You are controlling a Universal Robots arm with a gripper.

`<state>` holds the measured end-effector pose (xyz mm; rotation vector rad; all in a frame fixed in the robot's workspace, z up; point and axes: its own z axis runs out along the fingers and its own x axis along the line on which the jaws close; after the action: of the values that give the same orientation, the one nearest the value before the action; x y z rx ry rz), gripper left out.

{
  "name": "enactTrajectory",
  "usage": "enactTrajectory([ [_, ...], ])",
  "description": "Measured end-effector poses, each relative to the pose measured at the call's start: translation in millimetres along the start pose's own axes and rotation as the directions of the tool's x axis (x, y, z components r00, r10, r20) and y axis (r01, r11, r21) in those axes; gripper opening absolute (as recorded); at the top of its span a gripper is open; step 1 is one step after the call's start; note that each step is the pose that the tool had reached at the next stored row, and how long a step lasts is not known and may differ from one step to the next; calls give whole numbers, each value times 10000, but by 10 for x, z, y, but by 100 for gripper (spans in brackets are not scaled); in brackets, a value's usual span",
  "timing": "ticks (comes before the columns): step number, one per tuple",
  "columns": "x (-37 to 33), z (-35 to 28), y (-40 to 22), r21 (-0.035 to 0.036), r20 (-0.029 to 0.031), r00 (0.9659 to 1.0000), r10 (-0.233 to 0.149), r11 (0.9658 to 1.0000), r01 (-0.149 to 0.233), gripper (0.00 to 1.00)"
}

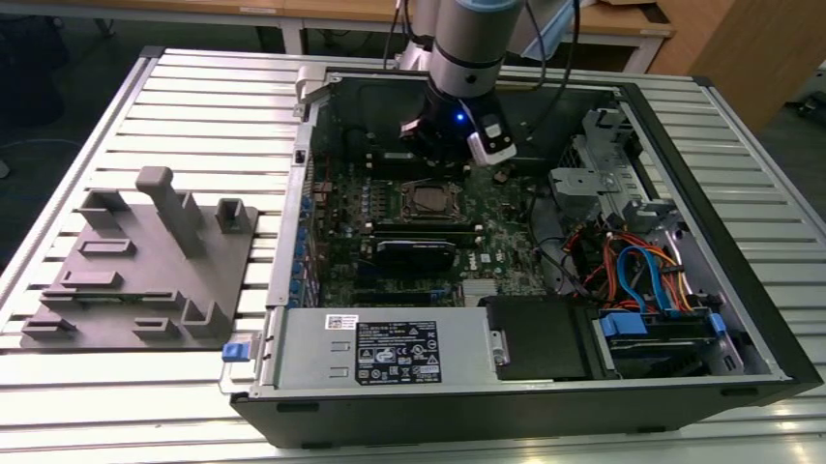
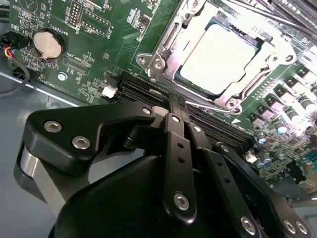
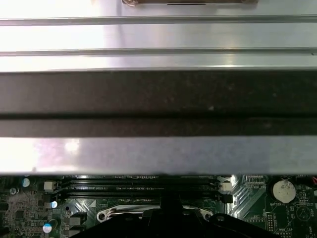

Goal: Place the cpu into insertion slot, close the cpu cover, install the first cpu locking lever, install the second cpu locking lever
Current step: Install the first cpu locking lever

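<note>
Black jaws pinched shut, nothing between them afaict. Just beyond: pale silver square cpu [image 2: 218, 57] seated in dark silver-rimmed insertion slot [image 2: 214, 20], thin silver frame cpu cover [image 2: 166, 49] looks down. Chip light, stiff, fragile; grip edges only.

Glare whitens the cpu [image 2: 218, 57]; the case [image 1: 543, 414] interior lies dim.

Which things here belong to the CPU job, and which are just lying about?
Job: cpu, lying in the window of the cpu cover; gripper, shut, beside the cover.
Lying about: coin battery, memory slots, grey fixture block, power supply, drive cables.
</note>
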<state>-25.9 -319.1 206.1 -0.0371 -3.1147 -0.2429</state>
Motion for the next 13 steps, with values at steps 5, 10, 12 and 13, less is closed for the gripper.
enactTrajectory([
  [5,-15,21,-3,30,1,10000,2,10000,-2,11],
  [10,-26,44,-6,67,1,10000,1,10000,-1,11],
  [12,-28,53,-7,73,2,10000,2,10000,-2,11],
  [13,-30,56,-8,74,1,10000,2,10000,-2,11],
])
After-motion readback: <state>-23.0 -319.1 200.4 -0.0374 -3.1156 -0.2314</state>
